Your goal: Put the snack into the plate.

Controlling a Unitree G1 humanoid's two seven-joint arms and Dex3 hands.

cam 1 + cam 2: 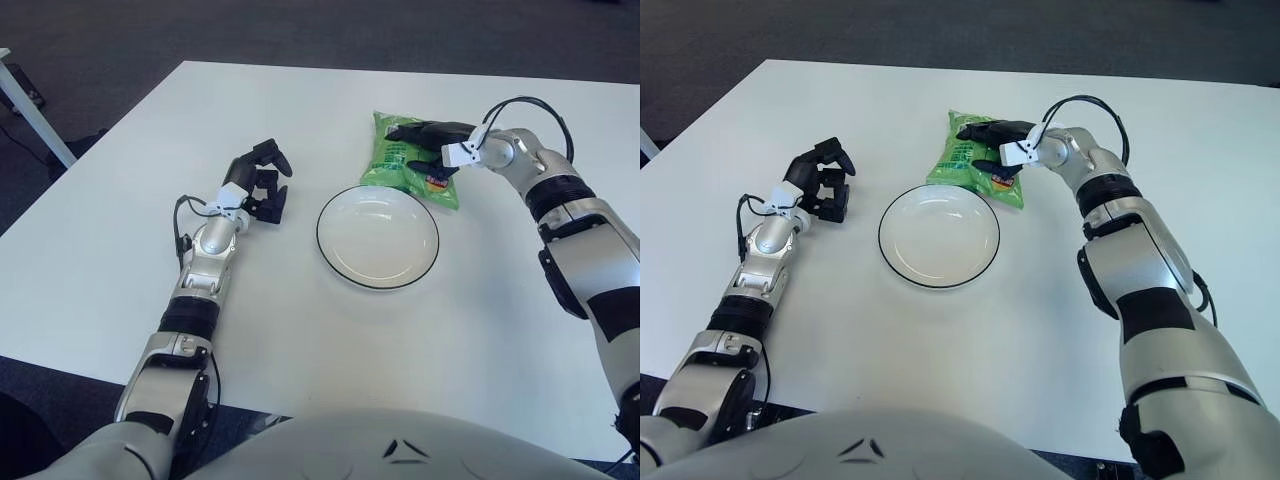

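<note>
A green snack bag lies on the white table just behind the white plate, its near edge at the plate's far rim. My right hand reaches in from the right and sits on the bag. Its dark fingers lie across the bag's top and the thumb presses at the near right corner, so the hand grips the bag. The plate has a thin dark rim and holds nothing. My left hand shows to the left of the plate, its fingers relaxed and holding nothing.
The white table extends well to the left and in front of the plate. Its far edge runs behind the bag, with dark floor beyond. A white table leg shows at the far left.
</note>
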